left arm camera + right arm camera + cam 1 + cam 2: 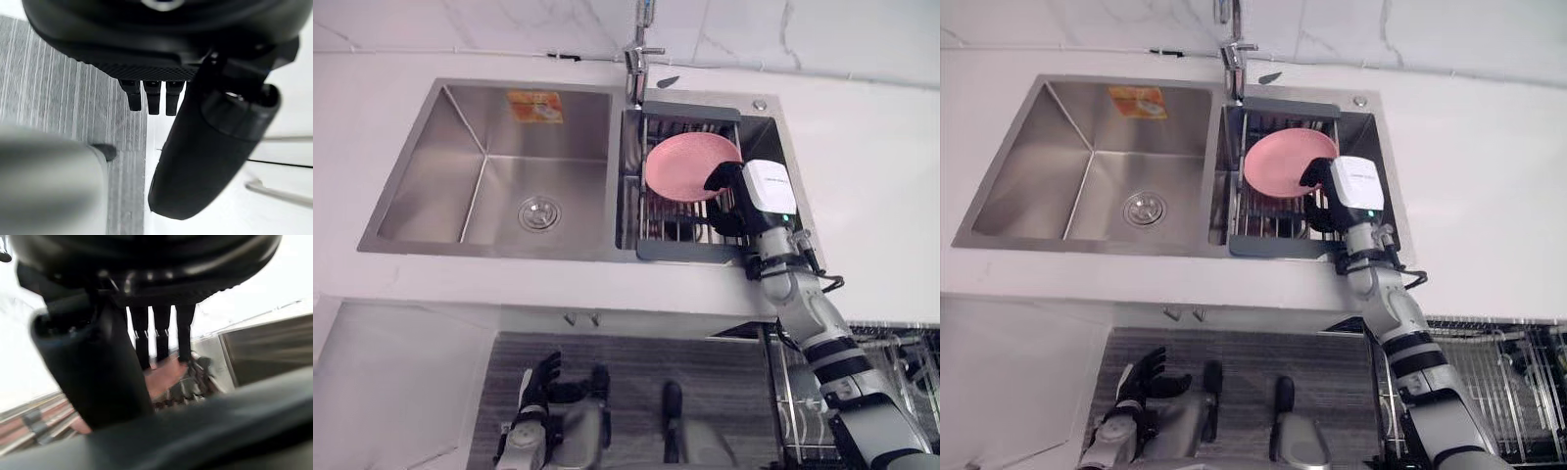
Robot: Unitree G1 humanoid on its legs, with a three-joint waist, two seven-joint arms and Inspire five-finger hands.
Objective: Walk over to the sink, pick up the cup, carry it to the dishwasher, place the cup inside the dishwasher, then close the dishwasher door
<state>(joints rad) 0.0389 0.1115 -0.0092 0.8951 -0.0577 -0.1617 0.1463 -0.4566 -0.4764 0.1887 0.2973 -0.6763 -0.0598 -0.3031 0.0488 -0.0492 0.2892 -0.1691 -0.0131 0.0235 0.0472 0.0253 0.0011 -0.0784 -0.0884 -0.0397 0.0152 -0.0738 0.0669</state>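
A pink dish [680, 166] stands tilted in the rack [690, 250] that fills the right basin of the sink [431, 127], towards the basin's back edge. No handle shows on it, and from above it reads as a shallow round piece. The right hand [729, 186] reaches over the sink's front edge and covers the dish's right rim. In the right wrist view its fingers [161, 333] are straight, their tips down at the pink face, and the thumb [93, 367] stands apart, so the hand is open. I cannot tell whether the tips touch the dish.

The rack's dark frame and wires crowd the dish on all sides. The faucet [641, 59] rises just behind it at the sink's back edge, between the two basins. The part of the dish under the hand is hidden, as is the rack's right end.

The left basin is bare steel with a drain [538, 212] in its floor and an orange sticker [535, 106] on its back wall. The white surface [871, 147] runs wide to the left and right of the sink.

Below the surface's front edge, at the lower right, a dishwasher basket [1489, 362] of wire stands pulled out, cut off by the picture's edge. The left hand [543, 377] hangs low at the lower left over the striped grey floor [724, 372], fingers loose and holding nothing.
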